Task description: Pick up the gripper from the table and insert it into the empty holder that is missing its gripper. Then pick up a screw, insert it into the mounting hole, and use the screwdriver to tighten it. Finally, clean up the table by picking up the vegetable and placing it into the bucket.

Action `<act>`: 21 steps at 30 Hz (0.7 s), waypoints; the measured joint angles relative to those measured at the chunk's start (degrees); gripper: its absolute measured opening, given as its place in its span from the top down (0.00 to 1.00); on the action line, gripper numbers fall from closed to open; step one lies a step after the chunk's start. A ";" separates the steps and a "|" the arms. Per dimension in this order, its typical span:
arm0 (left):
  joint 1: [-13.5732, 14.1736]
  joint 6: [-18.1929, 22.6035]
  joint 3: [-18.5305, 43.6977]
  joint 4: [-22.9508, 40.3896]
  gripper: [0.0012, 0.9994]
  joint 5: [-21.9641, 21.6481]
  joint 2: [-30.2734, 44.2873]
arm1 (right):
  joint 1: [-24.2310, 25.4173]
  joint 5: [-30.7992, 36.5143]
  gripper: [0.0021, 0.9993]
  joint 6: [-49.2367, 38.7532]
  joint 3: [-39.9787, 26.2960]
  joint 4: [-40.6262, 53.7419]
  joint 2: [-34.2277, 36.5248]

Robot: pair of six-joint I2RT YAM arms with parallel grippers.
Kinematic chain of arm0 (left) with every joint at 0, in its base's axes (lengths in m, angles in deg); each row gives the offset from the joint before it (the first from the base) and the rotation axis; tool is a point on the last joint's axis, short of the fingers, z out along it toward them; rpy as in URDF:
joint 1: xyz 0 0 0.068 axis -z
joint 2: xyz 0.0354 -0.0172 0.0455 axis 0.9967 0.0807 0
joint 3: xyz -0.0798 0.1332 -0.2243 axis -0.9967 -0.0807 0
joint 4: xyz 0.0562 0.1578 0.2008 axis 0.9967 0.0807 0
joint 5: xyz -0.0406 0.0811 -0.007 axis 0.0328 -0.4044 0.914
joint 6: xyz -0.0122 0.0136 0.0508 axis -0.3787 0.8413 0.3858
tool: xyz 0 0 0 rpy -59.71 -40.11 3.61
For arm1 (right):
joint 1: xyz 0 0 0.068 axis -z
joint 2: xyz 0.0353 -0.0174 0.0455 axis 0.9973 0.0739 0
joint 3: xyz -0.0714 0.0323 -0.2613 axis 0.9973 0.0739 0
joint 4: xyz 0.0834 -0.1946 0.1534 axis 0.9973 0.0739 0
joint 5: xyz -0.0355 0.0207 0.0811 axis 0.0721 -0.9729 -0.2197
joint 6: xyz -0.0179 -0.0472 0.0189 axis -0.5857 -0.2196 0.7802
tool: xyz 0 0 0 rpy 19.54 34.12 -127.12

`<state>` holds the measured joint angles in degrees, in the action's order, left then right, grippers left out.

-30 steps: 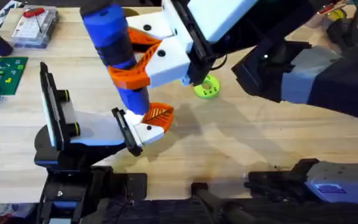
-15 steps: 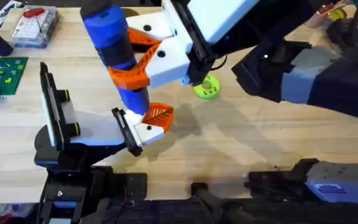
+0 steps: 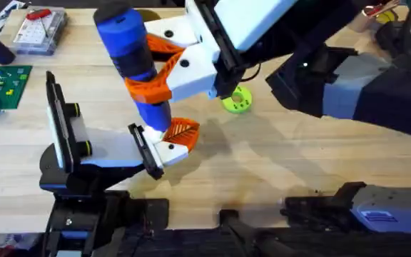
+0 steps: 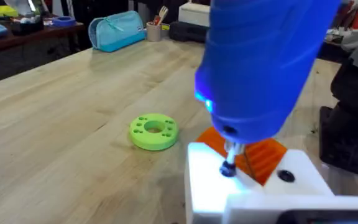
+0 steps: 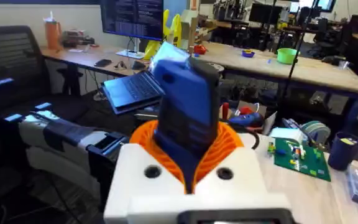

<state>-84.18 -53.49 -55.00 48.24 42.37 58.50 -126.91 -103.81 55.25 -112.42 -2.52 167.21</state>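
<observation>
right jaws (image 3: 164, 68) clamped on blue screwdriver (image 3: 130, 53), tip on white gripper (image 3: 173, 143) in black holder (image 3: 145, 150); left jaws state unclear; green disc (image 3: 237, 100) on table (image 3: 277, 157).

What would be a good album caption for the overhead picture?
White-and-orange right gripper holds the blue cylindrical screwdriver upright, tip down on the small white-and-orange gripper.

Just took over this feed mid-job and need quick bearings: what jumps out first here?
The bright blue screwdriver stands out, held upright in the right gripper, whose orange jaws clamp its body. Its thin metal tip bears down on the small white gripper seated in the black holder, near the table's front left. Behind it lies a lime-green disc, untouched.
</observation>
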 joint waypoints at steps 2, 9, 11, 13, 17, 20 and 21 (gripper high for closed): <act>0.00 0.02 0.00 0.00 0.99 0.00 -0.02 | 0.00 0.00 0.98 -0.17 0.00 0.02 -0.02; 0.00 0.02 0.00 0.00 0.99 0.00 0.00 | 0.00 0.00 0.98 -0.36 0.00 0.04 -0.02; 0.00 0.02 0.00 0.00 0.99 0.00 0.00 | 0.00 0.00 0.98 -0.41 0.00 0.06 -0.02; 0.00 0.00 0.00 0.00 0.99 0.00 -0.02 | -0.02 0.00 0.98 -0.43 0.00 0.07 -0.02; 0.00 0.02 0.00 0.00 0.99 0.02 -0.02 | -0.09 0.00 0.98 -0.58 0.00 0.72 -0.02; 0.00 0.02 0.00 0.00 0.99 0.02 -0.02 | -0.09 0.02 0.98 -0.61 0.00 0.87 -0.02; 0.00 0.02 0.00 0.00 0.99 0.02 -0.02 | -0.09 0.02 0.98 -0.61 0.00 0.94 -0.02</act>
<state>-84.18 -53.47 -55.00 48.24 42.39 58.48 -126.99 -103.79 54.65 -112.42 -1.58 167.19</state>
